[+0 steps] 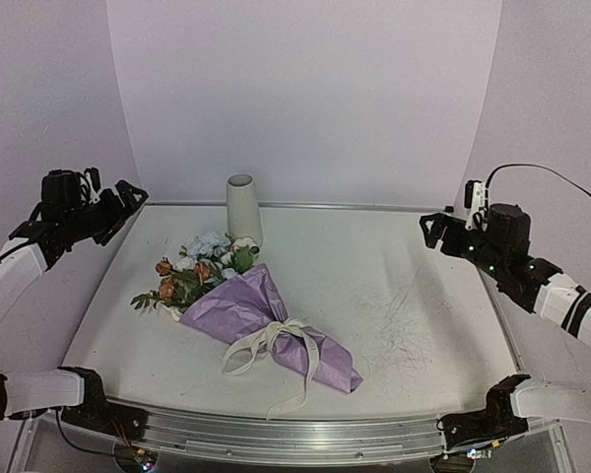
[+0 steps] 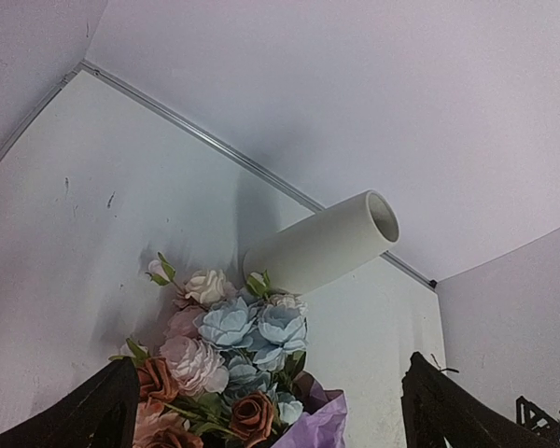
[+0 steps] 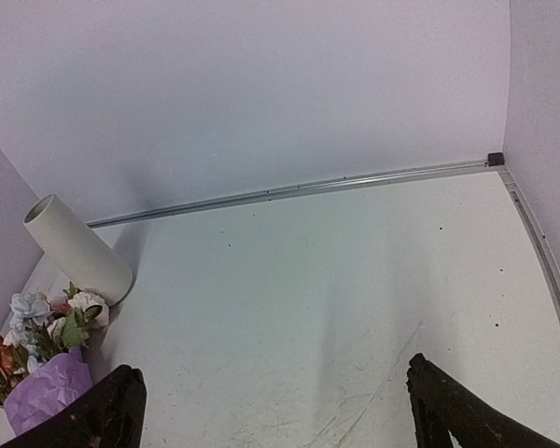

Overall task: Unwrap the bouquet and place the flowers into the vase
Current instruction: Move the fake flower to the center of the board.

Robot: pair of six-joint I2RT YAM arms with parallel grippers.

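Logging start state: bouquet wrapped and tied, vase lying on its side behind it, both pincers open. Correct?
No. The vase stands upright behind the bouquet, not on its side; the top external view shows it. The rest holds: wrapped, tied, left pincer and right pincer open.

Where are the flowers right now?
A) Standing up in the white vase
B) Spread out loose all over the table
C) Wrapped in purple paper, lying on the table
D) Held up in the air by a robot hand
C: the bouquet lies on the table with its purple paper tied shut by the ribbon bow, and no flowers stick out of the vase behind it.
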